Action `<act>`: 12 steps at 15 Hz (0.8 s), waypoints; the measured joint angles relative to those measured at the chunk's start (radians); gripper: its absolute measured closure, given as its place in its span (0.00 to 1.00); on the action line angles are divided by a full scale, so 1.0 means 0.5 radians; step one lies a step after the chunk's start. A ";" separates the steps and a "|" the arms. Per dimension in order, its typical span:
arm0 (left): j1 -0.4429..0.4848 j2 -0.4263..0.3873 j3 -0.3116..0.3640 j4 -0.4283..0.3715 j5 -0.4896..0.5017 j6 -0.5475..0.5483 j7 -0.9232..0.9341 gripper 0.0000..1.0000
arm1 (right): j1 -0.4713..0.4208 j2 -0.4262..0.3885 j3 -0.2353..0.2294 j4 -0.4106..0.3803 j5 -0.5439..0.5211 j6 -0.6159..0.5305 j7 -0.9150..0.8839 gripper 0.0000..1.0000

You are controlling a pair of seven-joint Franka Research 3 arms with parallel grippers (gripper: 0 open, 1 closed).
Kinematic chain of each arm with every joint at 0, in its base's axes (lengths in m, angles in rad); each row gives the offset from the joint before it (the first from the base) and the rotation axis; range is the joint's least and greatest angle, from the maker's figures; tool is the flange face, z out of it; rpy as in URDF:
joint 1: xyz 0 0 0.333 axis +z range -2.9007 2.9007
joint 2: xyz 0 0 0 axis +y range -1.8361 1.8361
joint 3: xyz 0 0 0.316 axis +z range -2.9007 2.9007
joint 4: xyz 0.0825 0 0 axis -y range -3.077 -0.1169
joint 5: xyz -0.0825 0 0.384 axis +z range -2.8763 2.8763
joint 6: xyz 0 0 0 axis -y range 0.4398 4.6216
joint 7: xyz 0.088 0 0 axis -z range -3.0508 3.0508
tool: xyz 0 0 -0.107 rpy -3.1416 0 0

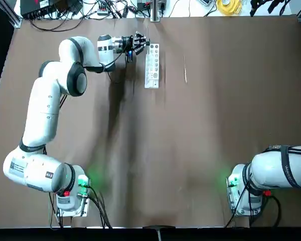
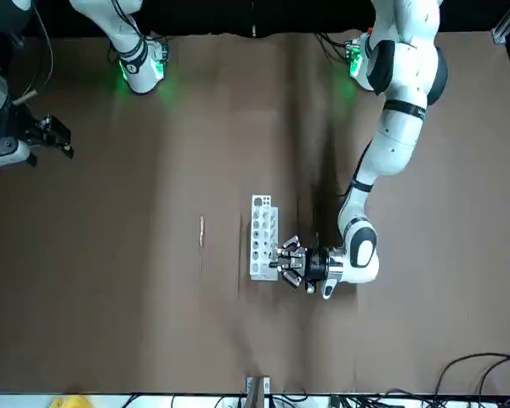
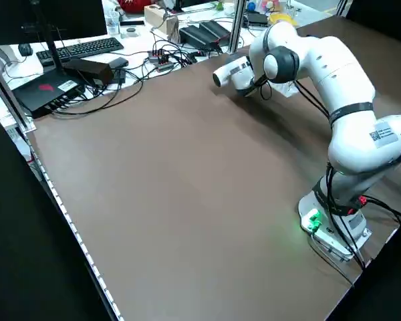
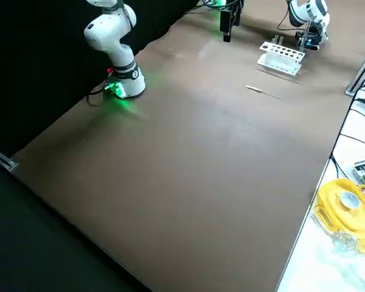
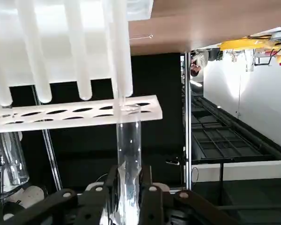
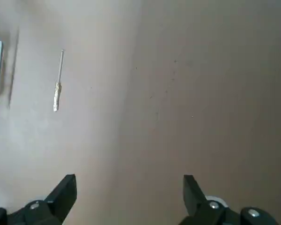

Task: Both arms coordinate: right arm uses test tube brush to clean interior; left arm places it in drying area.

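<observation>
Currently: left tool (image 5: 129, 199) clamped on clear, smooth, cylindrical test tube (image 5: 129, 164) at the rack's end. Drying area (image 1: 152, 66), white, oblong, round-holed, sits on matte brown desk (image 1: 190, 125), long axis running away from robot. Test tube brush (image 6: 59, 82), thin with bristly head, lies beside it, roughly parallel, head pointing toward robot's side. Right tool (image 6: 130, 199) over desk, fingers apart, nothing between.

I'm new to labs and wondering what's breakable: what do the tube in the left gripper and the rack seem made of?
The tube looks like clear, glossy glass, or perhaps clear plastic: the dark background shows through it, with bright streaks along its wall. The rack seems to be smooth white plastic, judging by its even, opaque colour.
</observation>
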 joint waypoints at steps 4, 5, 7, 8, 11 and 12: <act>0.000 0.000 0.007 0.000 0.000 0.000 0.004 0.77 | 0.006 0.000 0.000 0.000 0.000 0.000 0.000 0.00; 0.000 0.000 0.015 0.000 0.000 0.000 0.005 0.77 | 0.009 0.000 0.000 0.000 0.000 0.000 0.000 0.00; 0.000 0.000 0.022 0.000 0.000 0.000 0.012 0.77 | 0.016 0.000 0.000 0.000 0.000 0.001 0.000 0.00; 0.000 0.000 0.023 0.000 0.000 0.000 0.028 0.77 | 0.018 0.000 0.000 0.000 0.000 0.001 0.000 0.00; 0.000 0.000 0.023 0.000 0.000 0.000 0.052 0.77 | 0.026 0.000 0.000 0.000 0.000 0.001 -0.001 0.00; 0.000 0.000 0.023 0.000 0.000 0.000 0.063 0.77 | 0.044 0.000 0.001 0.000 0.000 0.001 -0.001 0.00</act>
